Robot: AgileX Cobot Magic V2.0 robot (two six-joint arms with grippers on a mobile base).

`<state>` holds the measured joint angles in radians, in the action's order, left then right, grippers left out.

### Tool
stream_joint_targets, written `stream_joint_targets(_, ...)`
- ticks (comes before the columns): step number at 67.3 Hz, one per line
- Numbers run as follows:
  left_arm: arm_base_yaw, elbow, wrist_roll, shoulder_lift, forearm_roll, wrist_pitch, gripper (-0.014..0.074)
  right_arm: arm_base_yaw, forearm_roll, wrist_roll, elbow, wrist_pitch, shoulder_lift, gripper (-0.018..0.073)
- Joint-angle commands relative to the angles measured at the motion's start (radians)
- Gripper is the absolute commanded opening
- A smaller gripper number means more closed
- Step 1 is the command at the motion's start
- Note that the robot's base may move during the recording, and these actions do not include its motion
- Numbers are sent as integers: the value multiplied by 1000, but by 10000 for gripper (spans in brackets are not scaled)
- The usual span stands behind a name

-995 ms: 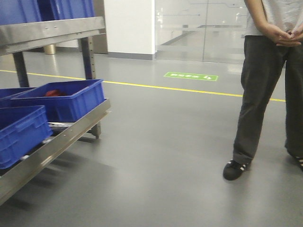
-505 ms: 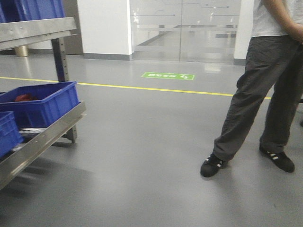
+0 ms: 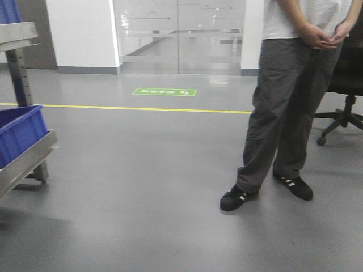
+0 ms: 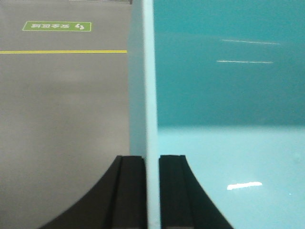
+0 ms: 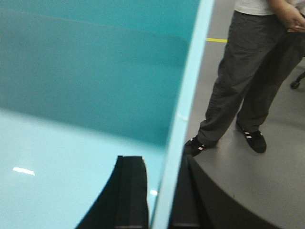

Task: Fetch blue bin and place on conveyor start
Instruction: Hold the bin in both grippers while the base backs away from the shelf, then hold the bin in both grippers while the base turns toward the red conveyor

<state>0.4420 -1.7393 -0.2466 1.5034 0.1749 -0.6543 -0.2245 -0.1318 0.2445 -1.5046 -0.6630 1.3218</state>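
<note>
The blue bin (image 4: 228,95) is a pale turquoise tub with smooth, glossy walls and a thin rim. It is held above the floor, one wall pinched in the left pincer (image 4: 152,160) and another in the right pincer (image 5: 161,160).

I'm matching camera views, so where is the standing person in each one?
Front view: person at right, standing.
Left wrist: not in it.
Right wrist: person upper right, beyond the bin.
Shared landmark: the yellow floor line, in all three.

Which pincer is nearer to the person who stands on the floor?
Right. The right pincer grips one wall of the blue bin, with the person just beyond it. The left pincer grips the far wall, with the whole bin between.
</note>
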Motion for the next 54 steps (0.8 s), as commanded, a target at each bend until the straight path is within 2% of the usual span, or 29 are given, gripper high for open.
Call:
stream_joint_targets(1, 22, -10, -7, -10, -100, 68, -111, -16, 65, -26, -11, 119, -7, -153)
stream_joint_targets(54, 22, -10, -7, -10, -100, 68, -111, -16, 65, -26, -11, 119, -7, -153)
